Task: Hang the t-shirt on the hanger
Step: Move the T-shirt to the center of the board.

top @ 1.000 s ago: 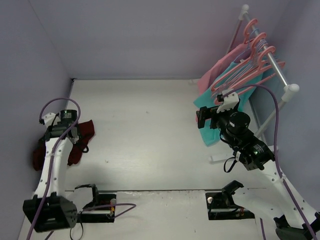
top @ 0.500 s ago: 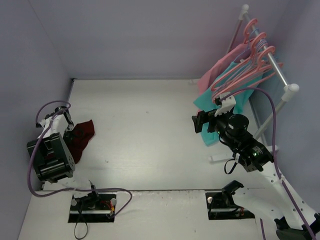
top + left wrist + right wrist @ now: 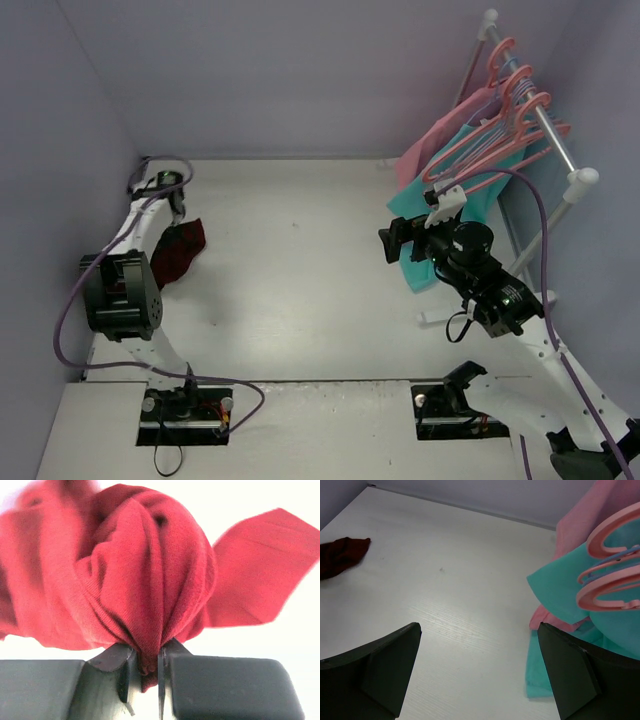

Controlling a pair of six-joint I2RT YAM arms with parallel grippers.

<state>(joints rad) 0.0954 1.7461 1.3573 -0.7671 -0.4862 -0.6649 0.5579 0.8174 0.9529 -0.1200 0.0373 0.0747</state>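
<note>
Right, from the top external view, my left end effector (image 3: 180, 216) has gone from hanging open above the t-shirt (image 3: 181, 255) a second ago to reaching out toward the far left corner of the worktop (image 3: 300, 260). The maroon cloth trails down from it. The shirt has moved with the arm: it sits further from the arm bases than before, bunched and partly raised, though most of it looks to be resting on the surface. The right end effector (image 3: 392, 243) has hardly shifted and hovers near the teal garment (image 3: 420, 212). The hanger (image 3: 478, 142) hangs with its twins on the rail (image 3: 560, 140) at the far right, well apart from the shirt.

On the left wrist camera the grip is plain. The left end effector (image 3: 145, 666) has its jaws nearly together, pinching a gathered fold of the t-shirt (image 3: 145, 575), which balloons above the tips and fans out to the right. I judge the pick made, but on a bundle, not on a collar or shoulder, so opening the garment out for hanging may need a regrasp.

On the right wrist camera, the right end effector (image 3: 477, 680) stands wide apart and holds nothing. Beyond it the hanger (image 3: 615, 535) curves in front of the teal garment (image 3: 560, 590) and the pink garment (image 3: 580, 525). The t-shirt (image 3: 340, 555) shows only as a dark patch far across the worktop. The whole carry across is yet to come.
</note>
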